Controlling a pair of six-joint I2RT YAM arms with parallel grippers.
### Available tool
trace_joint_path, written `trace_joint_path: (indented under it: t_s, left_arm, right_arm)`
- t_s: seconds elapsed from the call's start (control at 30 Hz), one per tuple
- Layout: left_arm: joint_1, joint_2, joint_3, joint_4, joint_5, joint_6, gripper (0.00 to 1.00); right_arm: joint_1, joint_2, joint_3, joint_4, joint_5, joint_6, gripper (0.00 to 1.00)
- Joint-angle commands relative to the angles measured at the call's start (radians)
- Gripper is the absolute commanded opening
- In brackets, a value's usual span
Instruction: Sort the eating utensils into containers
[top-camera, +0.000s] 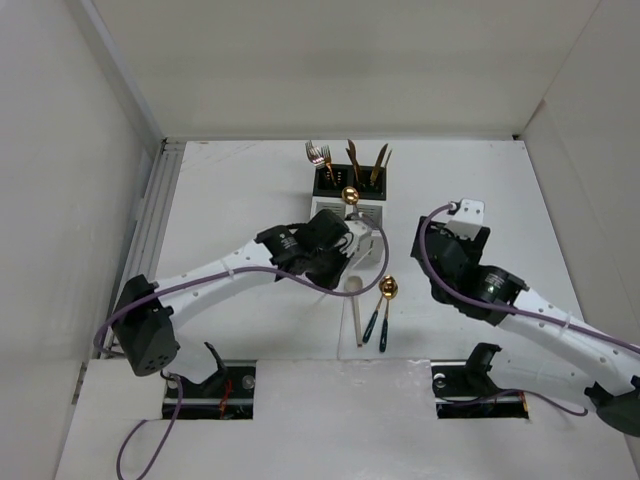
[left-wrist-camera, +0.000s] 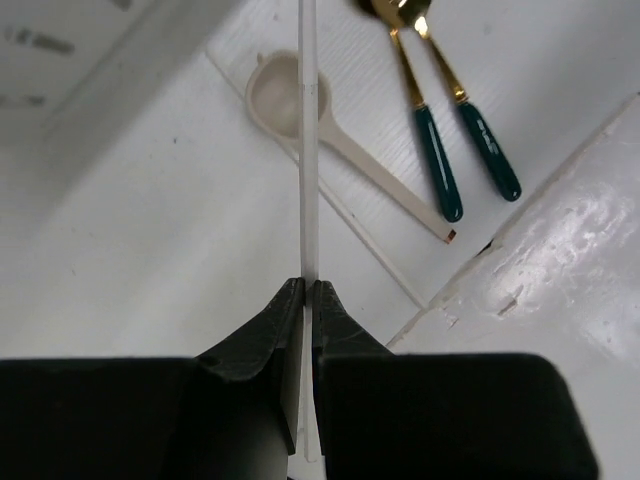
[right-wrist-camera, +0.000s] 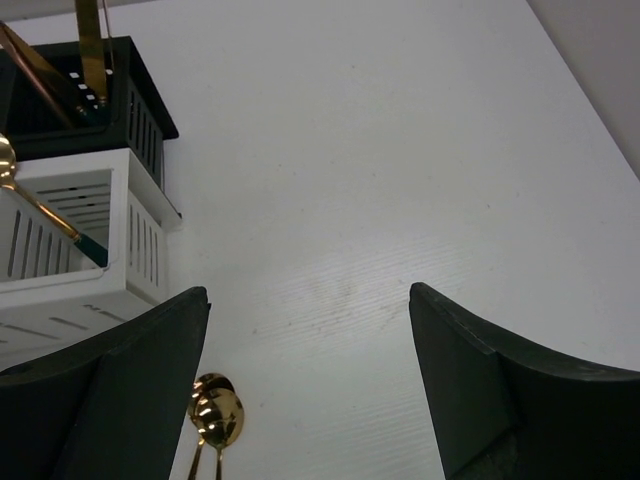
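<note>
Clamping a slim white utensil (left-wrist-camera: 309, 150), shaft straight out front, ur left hand (left-wrist-camera: 308, 290) hangs just beside white caddy (right-wrist-camera: 140, 240).

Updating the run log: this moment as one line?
left gripper shut on thin white stick | right gripper open, empty | cream spoon, two gold spoons on table | white caddy: one spoon

White-shelled arms (top-camera: 215, 272) with black joints (top-camera: 145, 325) and purple cables (top-camera: 421, 238).
</note>
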Motion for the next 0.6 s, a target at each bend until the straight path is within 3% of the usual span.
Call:
trace_joint_path:
  t_s: [0.0, 0.2, 0.27, 0.43, 0.57]
  left_arm:
    - [0.008, -0.052, 0.107, 0.077, 0.067, 0.118, 0.00]
    - [0.057, -0.062, 0.166, 0.232, 0.091, 0.146, 0.00]
    - [0.094, -0.062, 0.190, 0.322, 0.032, 0.146, 0.00]
    - [0.227, -0.040, 0.174, 0.632, -0.066, 0.103, 0.00]
    - [0.322, 0.020, 0.140, 0.880, -0.096, 0.081, 0.00]
  right_arm:
    - [0.007, 0.009, 0.060, 0.112, 0.017, -0.065, 0.87]
    - [0.007, 0.009, 0.051, 0.252, 0.039, -0.177, 0.90]
    - [0.007, 0.020, 0.039, 0.342, 0.039, -0.218, 0.90]
    - [-0.105, 0.101, 0.106, 0.381, -0.012, -0.228, 0.91]
    - [-0.246, 0.166, 0.171, 0.439, -0.148, -0.258, 0.91]
